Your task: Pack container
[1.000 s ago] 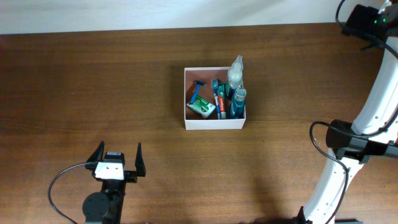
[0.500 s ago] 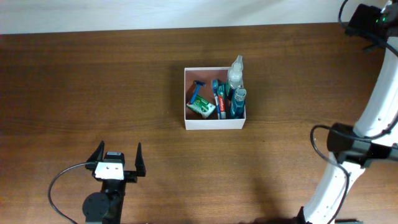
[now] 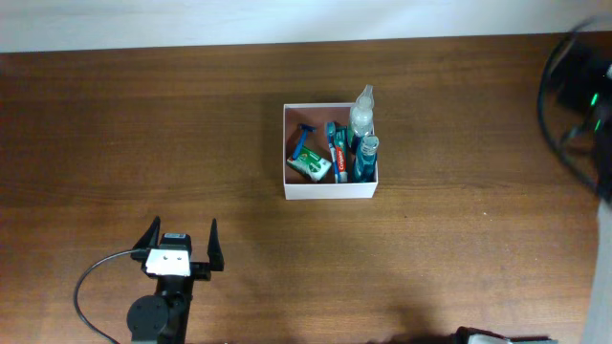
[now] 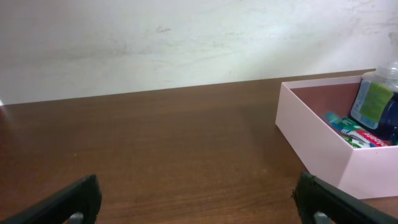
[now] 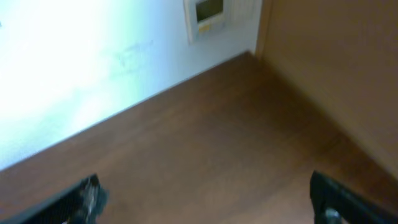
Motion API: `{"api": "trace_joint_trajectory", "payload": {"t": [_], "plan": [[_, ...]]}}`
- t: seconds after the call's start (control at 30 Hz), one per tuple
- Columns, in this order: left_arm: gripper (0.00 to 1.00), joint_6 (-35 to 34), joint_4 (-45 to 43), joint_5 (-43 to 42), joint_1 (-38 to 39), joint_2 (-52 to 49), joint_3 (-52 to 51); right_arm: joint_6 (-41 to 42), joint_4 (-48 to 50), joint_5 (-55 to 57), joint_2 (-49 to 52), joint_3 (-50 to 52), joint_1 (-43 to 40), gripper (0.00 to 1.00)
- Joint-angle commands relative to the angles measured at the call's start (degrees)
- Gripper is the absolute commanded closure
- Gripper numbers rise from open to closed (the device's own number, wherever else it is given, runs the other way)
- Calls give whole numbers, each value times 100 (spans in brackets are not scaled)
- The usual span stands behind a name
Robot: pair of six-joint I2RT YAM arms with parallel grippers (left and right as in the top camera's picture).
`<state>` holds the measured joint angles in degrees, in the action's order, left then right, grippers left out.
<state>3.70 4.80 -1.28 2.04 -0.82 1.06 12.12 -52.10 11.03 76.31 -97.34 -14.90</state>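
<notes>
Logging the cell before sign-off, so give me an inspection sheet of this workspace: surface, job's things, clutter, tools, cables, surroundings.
Surface: brown wooden table, bare around the box.
Job's things: container mid-table, holding a clear bottle, blue bottle, toothpaste tube, green packet and blue razor.
Clutter: nothing seen.
Tools: left tool open, empty, at the near edge; right tool open, empty, container not in its view.
Cables: black cable looping by the left arm's wrist.
Surroundings: pale wall behind the table.
</notes>
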Motion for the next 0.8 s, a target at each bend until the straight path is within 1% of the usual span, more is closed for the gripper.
{"api": "trace_joint_trajectory", "payload": {"t": [0.0, 0.07, 0.2, 0.4, 0.6, 0.77], "plan": [[1, 92, -22, 39, -46, 52, -59, 103, 354, -310, -713, 1062, 33, 2], [1, 92, -22, 39, -46, 52, -59, 96, 901, -308, -1285, 1803, 52, 2], [1, 92, -22, 39, -46, 52, -59, -240, 2155, -313, -2330, 3246, 179, 2], [0, 92, -22, 39, -46, 52, -59, -243, 3759, -310, -4107, 5449, 612, 2], [1, 92, -22, 39, -46, 52, -59, -245, 4662, -310, -5615, 7042, 1095, 2], [1, 92, -22, 39, -46, 52, -59, -243, 4972, -315, -6251, 7735, 1434, 2]]}}
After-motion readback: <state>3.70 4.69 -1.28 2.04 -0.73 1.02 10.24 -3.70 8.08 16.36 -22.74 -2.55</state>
